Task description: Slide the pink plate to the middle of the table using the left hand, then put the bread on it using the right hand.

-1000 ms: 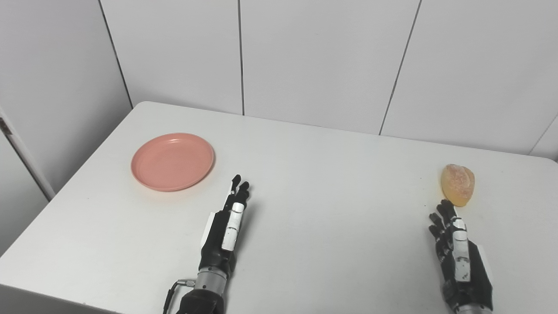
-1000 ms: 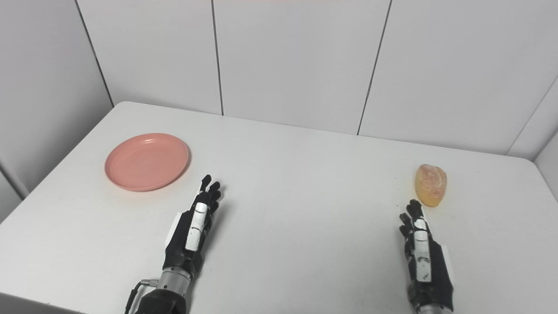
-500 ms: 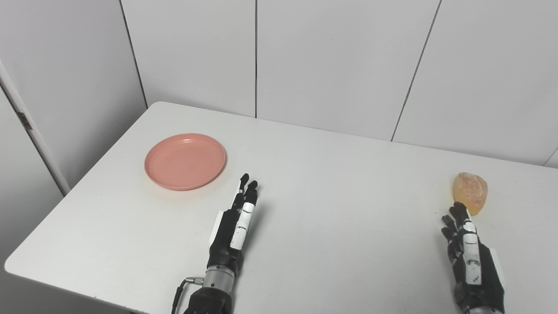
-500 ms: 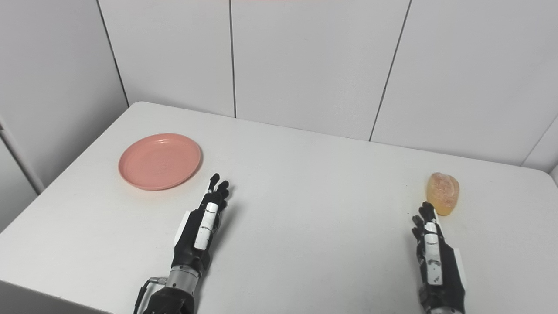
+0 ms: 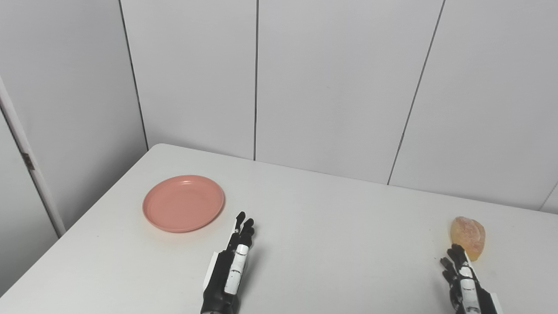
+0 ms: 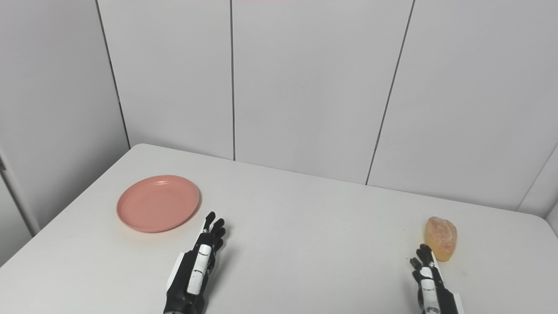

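Two hands lay nearest the table's near edge, both mine. My left hand [image 5: 229, 272] rested edge-up on the white table [image 5: 331, 226], left of centre, fingers extended and apart, holding nothing. My right hand [image 6: 429, 283] sat at the near right, partly cut off by the bottom edge; its fingers [image 6: 422, 255] were spread and gripped nothing, with the tips just beside the bread's near end. I could not tell whether they touched it.

Farther out on the right, the bread [image 5: 468, 235] lay on the table surface, close to the right edge. On the left, the pink plate [image 5: 183, 203] sat flat and bare, just beyond and left of my left fingertips, apart from them. Plate and bread were well apart. Behind the table stood grey wall panels [image 5: 331, 87].
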